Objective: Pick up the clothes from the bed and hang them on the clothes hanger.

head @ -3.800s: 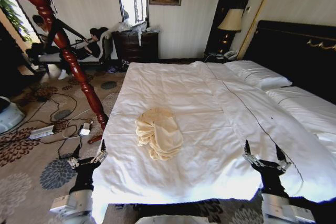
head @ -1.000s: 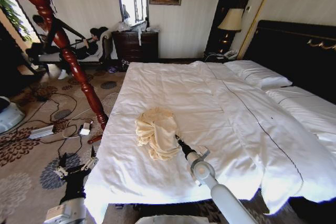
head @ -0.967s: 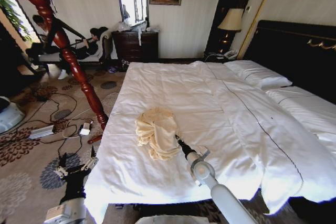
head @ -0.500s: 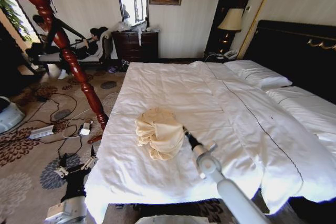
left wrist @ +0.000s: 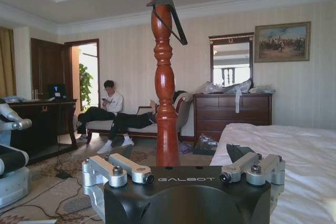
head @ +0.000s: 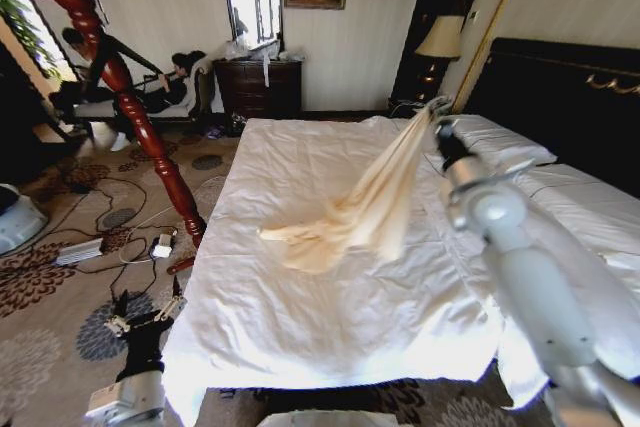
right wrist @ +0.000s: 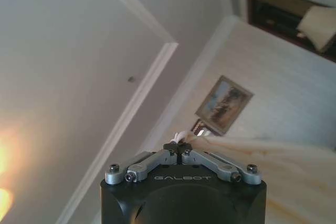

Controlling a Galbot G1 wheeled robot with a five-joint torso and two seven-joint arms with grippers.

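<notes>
I've got the bed point(head: 330, 297) across most of the head view, white duvet, pillows up by the dark headboard. The clothes point(head: 370, 209), pale cream garment, are stretched in a long diagonal: top end pinched high over the bed's far half, near the pillows, lower end w/ a sleeve trailing on the duvet about mid-bed. R arm is raised over the bed's right side, and the right claw point(head: 437, 112) is at the garment's top end; in the right wrist view the right claw's fingers point(right wrist: 205, 157) are pressed together on a small tuft of cream fabric, rest of the cloth hanging away below. On the red wooden pole left of the bed, the clothes hanger point(left wrist: 169, 15) sits near the top, black. Left claw point(head: 146, 316) is low by the bed's near left corner, over the carpet, fingers spread, nothing btwn them.
</notes>
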